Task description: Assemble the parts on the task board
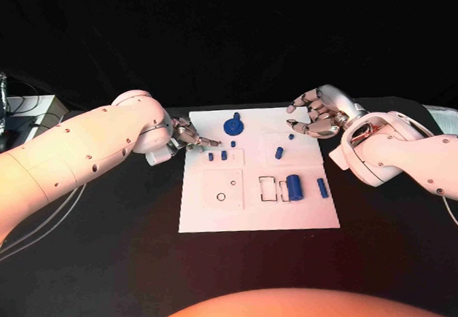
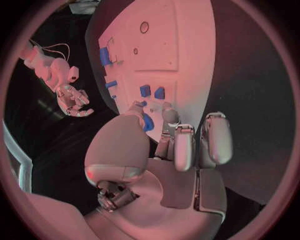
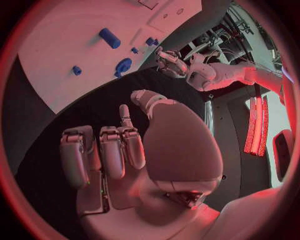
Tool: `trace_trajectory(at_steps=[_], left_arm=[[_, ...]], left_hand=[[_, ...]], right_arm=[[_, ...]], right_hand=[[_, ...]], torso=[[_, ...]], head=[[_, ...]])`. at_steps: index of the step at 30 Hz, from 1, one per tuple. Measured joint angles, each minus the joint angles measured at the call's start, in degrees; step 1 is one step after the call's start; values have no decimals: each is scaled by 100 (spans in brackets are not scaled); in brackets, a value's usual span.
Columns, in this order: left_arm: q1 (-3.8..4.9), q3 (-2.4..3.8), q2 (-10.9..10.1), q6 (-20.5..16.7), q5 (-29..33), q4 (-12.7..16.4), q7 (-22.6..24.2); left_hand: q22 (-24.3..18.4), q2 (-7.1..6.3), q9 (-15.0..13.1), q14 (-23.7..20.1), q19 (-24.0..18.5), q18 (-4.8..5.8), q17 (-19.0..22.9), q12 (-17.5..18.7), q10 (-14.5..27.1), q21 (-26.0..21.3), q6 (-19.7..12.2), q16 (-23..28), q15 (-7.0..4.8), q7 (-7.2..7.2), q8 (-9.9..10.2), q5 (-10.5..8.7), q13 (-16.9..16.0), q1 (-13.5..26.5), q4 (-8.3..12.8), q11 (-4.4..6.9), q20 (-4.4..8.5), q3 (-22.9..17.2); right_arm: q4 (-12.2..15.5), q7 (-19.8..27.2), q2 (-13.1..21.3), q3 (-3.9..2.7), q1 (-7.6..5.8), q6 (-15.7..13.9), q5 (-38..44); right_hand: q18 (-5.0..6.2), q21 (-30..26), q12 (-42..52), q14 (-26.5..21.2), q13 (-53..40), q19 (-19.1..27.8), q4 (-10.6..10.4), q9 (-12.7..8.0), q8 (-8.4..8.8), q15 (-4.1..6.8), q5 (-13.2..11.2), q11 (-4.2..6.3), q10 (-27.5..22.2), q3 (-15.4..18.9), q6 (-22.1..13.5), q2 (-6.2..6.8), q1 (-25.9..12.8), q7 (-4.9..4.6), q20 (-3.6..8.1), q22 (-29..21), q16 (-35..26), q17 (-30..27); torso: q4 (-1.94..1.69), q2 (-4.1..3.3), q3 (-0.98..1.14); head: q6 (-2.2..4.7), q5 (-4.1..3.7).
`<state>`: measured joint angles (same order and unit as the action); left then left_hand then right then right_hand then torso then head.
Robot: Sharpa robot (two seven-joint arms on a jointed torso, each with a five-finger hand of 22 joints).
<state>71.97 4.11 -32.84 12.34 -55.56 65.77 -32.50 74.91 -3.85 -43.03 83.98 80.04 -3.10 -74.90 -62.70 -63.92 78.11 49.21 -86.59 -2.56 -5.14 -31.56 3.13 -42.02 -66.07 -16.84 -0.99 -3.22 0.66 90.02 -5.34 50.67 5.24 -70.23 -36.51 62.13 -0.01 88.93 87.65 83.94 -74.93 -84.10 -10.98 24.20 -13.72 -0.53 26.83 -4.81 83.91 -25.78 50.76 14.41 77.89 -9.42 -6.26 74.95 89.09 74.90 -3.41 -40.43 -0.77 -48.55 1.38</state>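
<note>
The white task board [image 1: 259, 215] lay in the middle of the black table [image 1: 110, 269]. The left hand [image 1: 191, 135] reached over the board's far left corner, its fingertips [image 2: 147, 120] parted and empty above the plate. Two short blue pegs [image 1: 217, 157] stood close beside that hand, and a blue round piece with a stem [image 1: 233, 124] stood at the far edge. A slanted blue peg [image 1: 279, 153] lay near the middle, while a thick blue cylinder [image 1: 294, 187] and a slim blue bar [image 1: 322, 188] lay side by side nearer the robot. The right hand [image 1: 316, 116] hovered at the board's far right corner, fingers curled loosely apart, holding nothing.
</note>
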Motion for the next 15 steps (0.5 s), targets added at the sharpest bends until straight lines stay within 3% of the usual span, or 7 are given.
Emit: trace_trajectory(at_steps=[3,4,6,7,9,11,15], left_arm=[[-10,25,-66,-240,140,17,210],[-14,30,-84,-332,176,23,306],[-29,37,-123,-565,242,49,596],[-39,40,-139,-680,267,66,753],[-70,45,-165,-957,308,111,1187],[-114,49,-168,-1244,308,156,1684],[-207,50,-113,-1705,120,204,2552]], left_hand=[[-187,205,151,-42,-462,-228,22,426,596,-551,-244,385,126,-150,116,0,586,-475,5,-137,-105,-36],[-620,285,274,-329,-899,-360,414,606,883,-1078,-403,734,190,-214,219,0,733,-889,47,-202,-164,-267],[-1256,275,488,-824,-1489,-534,1112,906,1231,-1845,-538,1249,232,-269,382,0,967,-1605,114,-252,-217,-783],[-1770,148,684,-1345,-1974,-670,1768,1202,1454,-2488,-643,1747,282,-325,542,0,1193,-2067,151,-311,-258,-1238],[-2131,-186,990,-2023,-2304,-671,2547,1561,1541,-2990,-704,2343,357,-378,735,0,1548,-2469,142,-375,-317,-2046],[-2237,-576,1221,-2469,-2485,-672,2955,1855,1613,-3178,-679,2676,402,-423,836,0,1859,-2645,265,-446,-355,-2741],[-2142,-971,1547,-2719,-2730,-671,3302,2302,1651,-3183,-549,2858,472,-477,956,0,2354,-2441,603,-485,-421,-3359]], right_arm=[[2,0,8,0,3,0,0],[3,1,10,0,4,0,0],[5,2,17,0,6,0,0],[6,3,20,0,7,0,0],[7,5,25,0,9,-2,0],[7,8,25,0,9,-4,0],[4,20,24,0,9,-8,0]], right_hand=[[0,0,0,0,0,0,0,0,0,0,0,0,0,0,0,0,0,0,0,0,0,0],[0,0,0,0,0,0,0,0,0,0,0,0,0,0,0,0,0,0,0,0,0,0],[0,0,0,0,0,0,0,0,0,0,0,0,0,0,0,0,0,0,0,0,0,0],[0,0,0,0,1,0,0,0,0,0,0,0,0,0,0,0,0,0,0,0,0,0],[0,0,0,0,1,0,0,0,0,0,0,0,0,0,0,0,0,0,0,-1,0,0],[0,0,0,0,1,0,0,0,0,0,0,0,0,0,0,0,0,0,0,-1,0,0],[0,-34,-45,0,1,0,0,0,0,0,0,0,0,0,-4,0,0,4,0,-1,0,0]], torso=[[1,-2,1],[2,-2,0],[2,-3,4],[2,-3,4],[-1,-2,4],[-2,-2,3],[-2,-3,4]], head=[[8,-7],[11,-8],[17,-14],[23,-16],[38,-22],[51,-26],[91,-47]])
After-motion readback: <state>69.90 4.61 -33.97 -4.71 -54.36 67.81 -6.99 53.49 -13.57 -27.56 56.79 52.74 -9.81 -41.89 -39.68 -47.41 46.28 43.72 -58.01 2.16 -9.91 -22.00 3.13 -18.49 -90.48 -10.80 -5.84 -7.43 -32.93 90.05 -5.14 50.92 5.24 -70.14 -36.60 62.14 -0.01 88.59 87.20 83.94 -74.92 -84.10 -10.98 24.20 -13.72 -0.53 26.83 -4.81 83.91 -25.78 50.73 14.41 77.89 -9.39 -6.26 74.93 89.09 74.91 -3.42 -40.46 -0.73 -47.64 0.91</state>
